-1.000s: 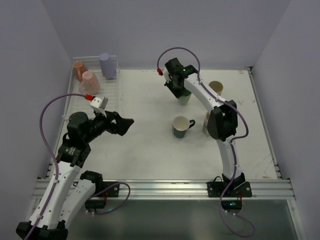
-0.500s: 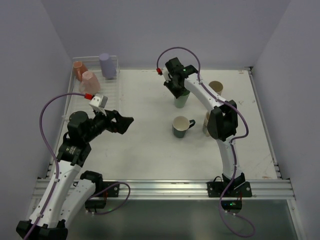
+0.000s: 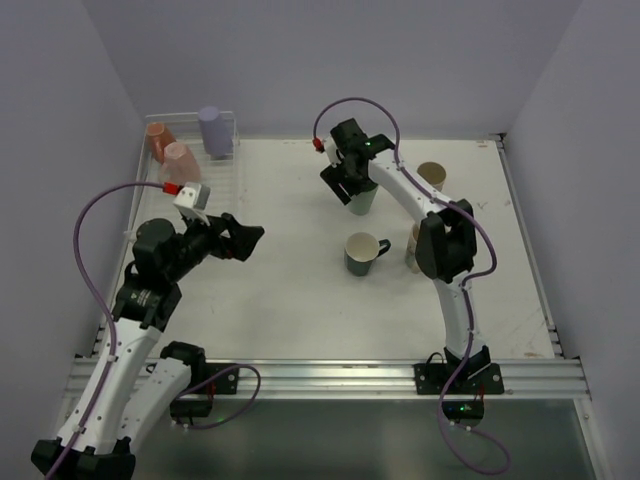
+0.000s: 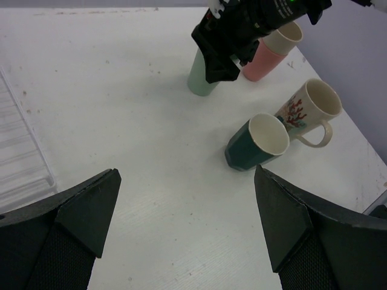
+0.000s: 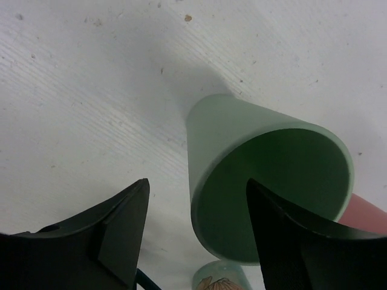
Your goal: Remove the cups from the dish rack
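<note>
Three cups, the purple tumbler (image 3: 213, 130), orange tumbler (image 3: 157, 138) and pink tumbler (image 3: 180, 163), sit in the dish rack (image 3: 223, 190) at the far left. The green tumbler (image 5: 266, 175) stands upright on the table (image 3: 300, 300) to its right, with the right gripper (image 5: 197, 181) spread around it. The left gripper (image 4: 186, 171), jaws wide apart, hangs near the rack.

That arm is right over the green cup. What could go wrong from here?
The right gripper hangs with open jaws just above the green cup. Pulling away sideways rather than straight up might clip its rim and tip it. The pink cup stands close beside it, so a toppling green cup could knock that over too.
</note>
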`<state>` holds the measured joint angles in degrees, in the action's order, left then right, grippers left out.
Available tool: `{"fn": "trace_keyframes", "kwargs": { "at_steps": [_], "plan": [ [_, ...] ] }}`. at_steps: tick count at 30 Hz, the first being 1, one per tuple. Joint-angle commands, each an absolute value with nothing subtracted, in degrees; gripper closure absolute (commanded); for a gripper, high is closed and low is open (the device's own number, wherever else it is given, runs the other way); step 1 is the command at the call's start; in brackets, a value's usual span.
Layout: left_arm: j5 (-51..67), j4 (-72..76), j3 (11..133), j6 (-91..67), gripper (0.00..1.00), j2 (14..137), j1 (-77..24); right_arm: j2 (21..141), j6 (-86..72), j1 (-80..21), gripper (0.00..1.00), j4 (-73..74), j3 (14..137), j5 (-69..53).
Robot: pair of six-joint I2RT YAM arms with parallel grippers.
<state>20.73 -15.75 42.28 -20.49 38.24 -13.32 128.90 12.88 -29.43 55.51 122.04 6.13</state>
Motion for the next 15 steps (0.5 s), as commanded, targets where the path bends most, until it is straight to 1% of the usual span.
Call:
{"fn": "trace_keyframes", "kwargs": {
  "at_steps": [1, 3, 4, 7, 8, 11, 13, 14, 15],
  "plan": [
    [16.45, -12.22, 47.63, -21.79, 0.00, 39.20, -13.80, 120.69, 12.40, -29.09, 0.30, 51.16, 122.17, 4.66],
    [15.12, -11.26, 49.56, -22.32, 0.00, 40.51, -13.80, 118.66, 11.17, -29.18, 0.25, 48.97, 121.82, 3.26],
    [13.90, -10.99, 50.09, -23.02, 0.00, 41.13, -13.80, 116.13, 10.64, -29.18, 0.18, 48.09, 120.77, 2.90],
    [11.35, -10.28, 52.64, -23.73, 0.00, 43.85, -13.80, 112.25, 8.97, -29.18, 0.11, 43.51, 117.34, 1.67],
    [10.47, -10.11, 53.86, -23.73, 0.00, 44.64, -13.80, 109.97, 8.27, -29.18, 0.07, 42.81, 116.72, 1.41],
    [6.16, -9.84, 56.32, -23.73, 0.00, 47.98, -13.80, 105.75, 6.95, -29.18, 0.04, 40.61, 114.26, 2.28],
    [2.40, -9.67, 57.65, -23.73, 0.00, 50.79, -13.80, 103.28, 5.98, -29.09, 0.04, 39.99, 111.98, 2.11],
    [1.33, -9.49, 59.14, -23.64, 0.00, 53.06, -13.80, 99.70, 4.58, -29.09, 0.04, 37.81, 110.41, 1.94],
    [0.36, -9.32, 60.02, -23.56, 0.00, 54.30, -13.80, 97.49, 3.70, -29.18, 0.04, 36.23, 106.04, 1.32]
  ]
}}
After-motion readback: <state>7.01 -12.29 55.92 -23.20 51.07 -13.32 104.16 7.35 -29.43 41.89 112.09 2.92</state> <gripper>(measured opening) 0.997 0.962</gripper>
